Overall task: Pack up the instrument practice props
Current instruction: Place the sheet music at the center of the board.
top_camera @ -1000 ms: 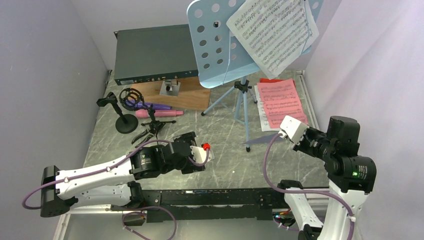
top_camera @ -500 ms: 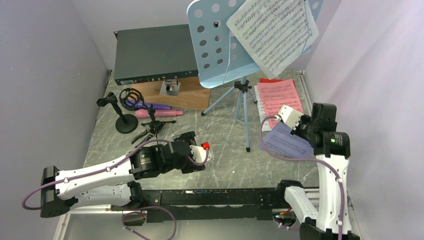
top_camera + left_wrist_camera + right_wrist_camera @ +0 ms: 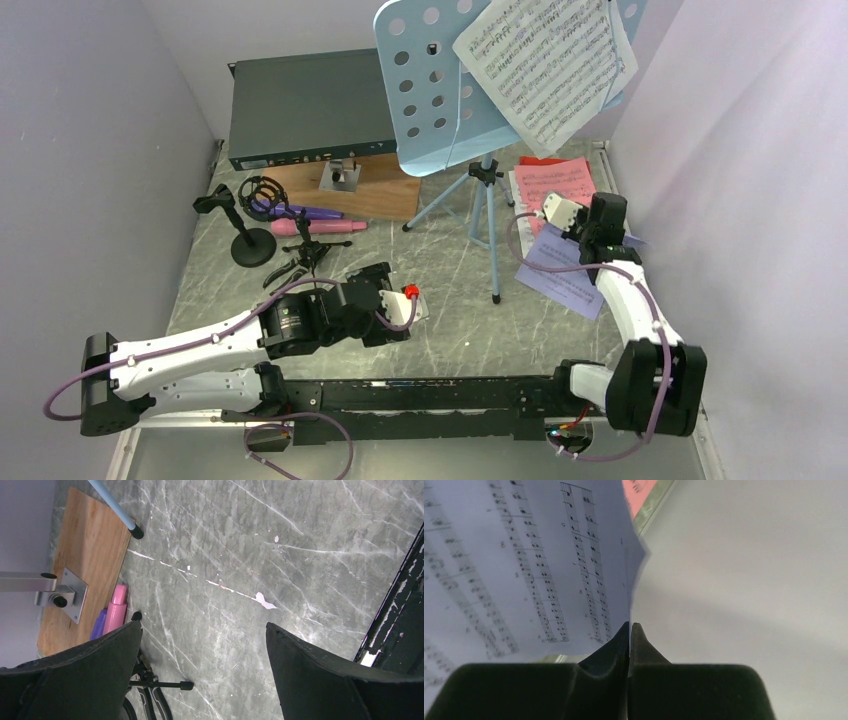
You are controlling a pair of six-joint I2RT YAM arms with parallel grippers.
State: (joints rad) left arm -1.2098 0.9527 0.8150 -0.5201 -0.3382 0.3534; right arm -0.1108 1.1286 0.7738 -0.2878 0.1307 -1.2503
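Lavender music sheet [image 3: 565,272]: where does it sit against the light-blue music tripod [image 3: 440,90]?

– Just right of the tripod's nearest foot, spread over the grey desk [image 3: 450,270]. Its corner farthest from the tripod is pinched in the right end effector [image 3: 612,238].

– Is that grip plain to see?

– The right wrist view shows the two black fingers [image 3: 616,645] pressed together on the paper's edge, with the printed staves running off to the left and the corner curling above them. How much of the sheet is off the desk cannot be told.

– And the left end effector [image 3: 202,630]?

– It is on the near left of the tripod, jaws wide apart with only bare desk between them.

– What else stands around the tripod?

– A white music sheet [image 3: 550,65] rests on its perforated panel. A red music sheet [image 3: 572,180] lies to the right, behind the lavender one. To the left are the purple microphone [image 3: 300,212] and the pink microphone [image 3: 315,227], side by side. Next to them are the round-base mic holder [image 3: 250,240] and the tripod mic holder [image 3: 300,255]. Behind those, still left of the tripod, are the wooden board [image 3: 385,195] and the dark green rack box [image 3: 310,105].
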